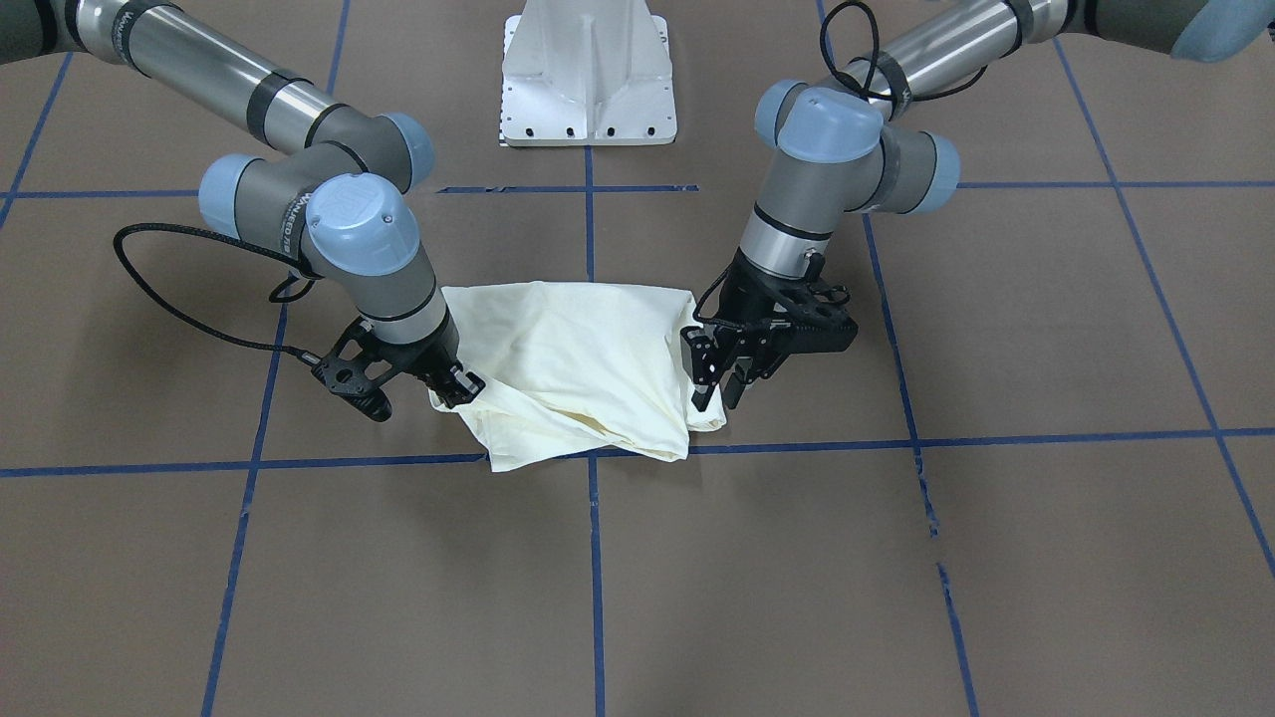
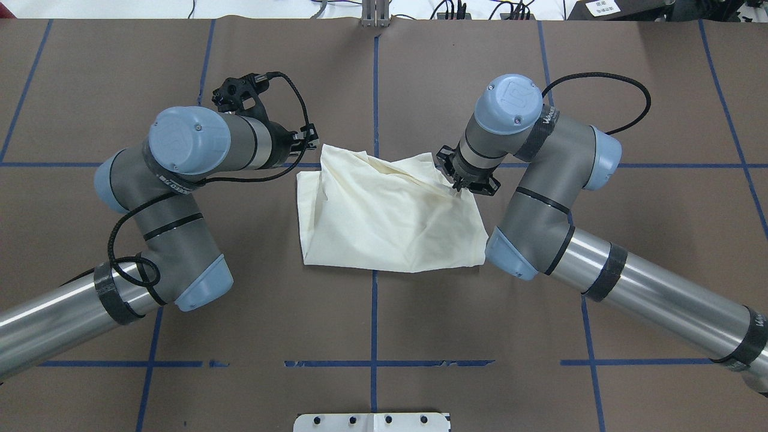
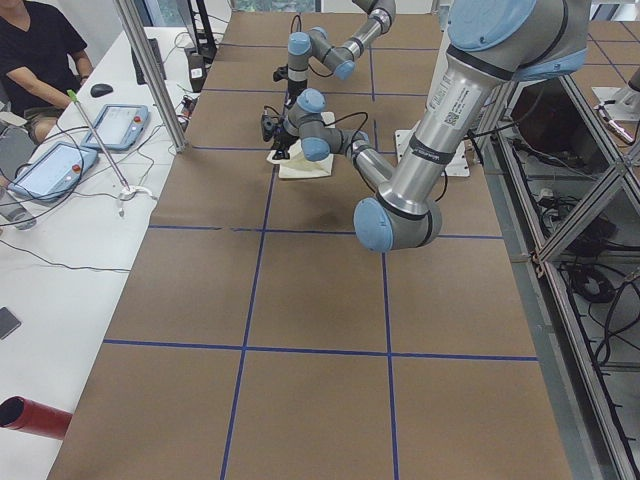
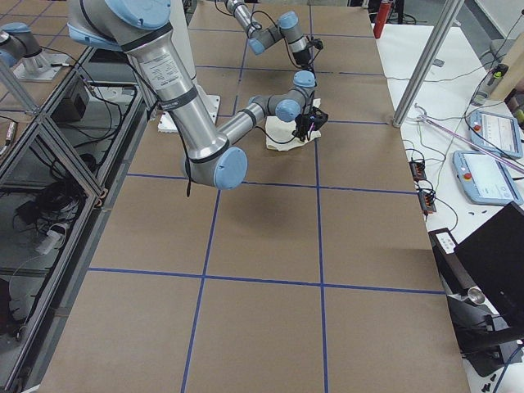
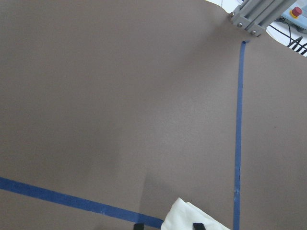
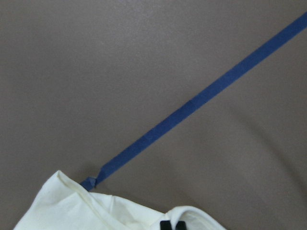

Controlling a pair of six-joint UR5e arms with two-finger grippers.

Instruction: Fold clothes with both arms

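Note:
The cream-white shirt point(image 1: 588, 368) lies bunched and partly folded on the brown table, plain side up; the cat print is hidden. It also shows in the overhead view point(image 2: 390, 222). My right gripper point(image 1: 463, 383) is shut on a pinch of the shirt's edge, seen from above point(image 2: 459, 185) and with fingertips close together in the right wrist view point(image 6: 172, 225). My left gripper point(image 1: 719, 383) is at the opposite edge, fingers apart, held well above the table near a shirt corner point(image 5: 187, 215). In the overhead view its dark fingers show beside the shirt.
The white pedestal base point(image 1: 588, 80) stands behind the shirt. Blue tape lines point(image 1: 593, 558) cross the brown table. A seated operator point(image 3: 40, 50) and tablets point(image 3: 125, 125) are at a side table beyond the far edge.

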